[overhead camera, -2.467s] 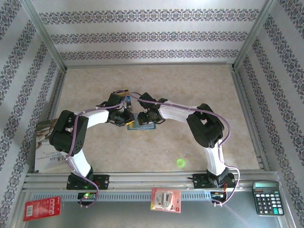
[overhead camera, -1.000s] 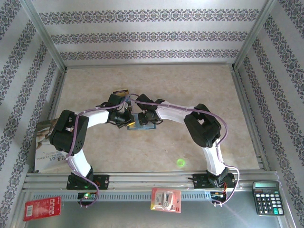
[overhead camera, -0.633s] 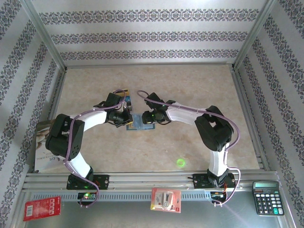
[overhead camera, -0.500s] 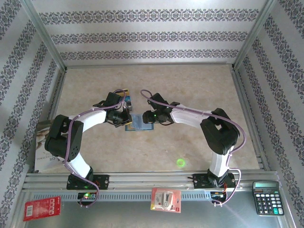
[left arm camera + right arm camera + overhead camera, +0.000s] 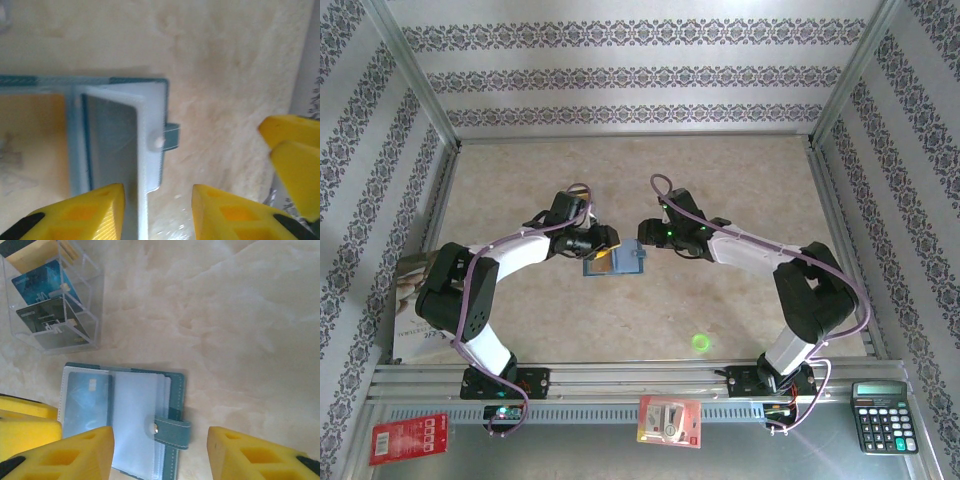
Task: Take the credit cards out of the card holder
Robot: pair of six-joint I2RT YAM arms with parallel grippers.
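A slate-blue bifold card holder (image 5: 125,425) lies open on the beige tabletop (image 5: 720,180), likely so its sleeves are reachable; left gripper (image 5: 159,200) and right gripper (image 5: 160,445) hover part-open, empty, a tan-gold card (image 5: 87,400) still sleeved

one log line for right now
left gripper: open at card holder | right gripper: open above it | card holder: lying open, tan-gold card in sleeve
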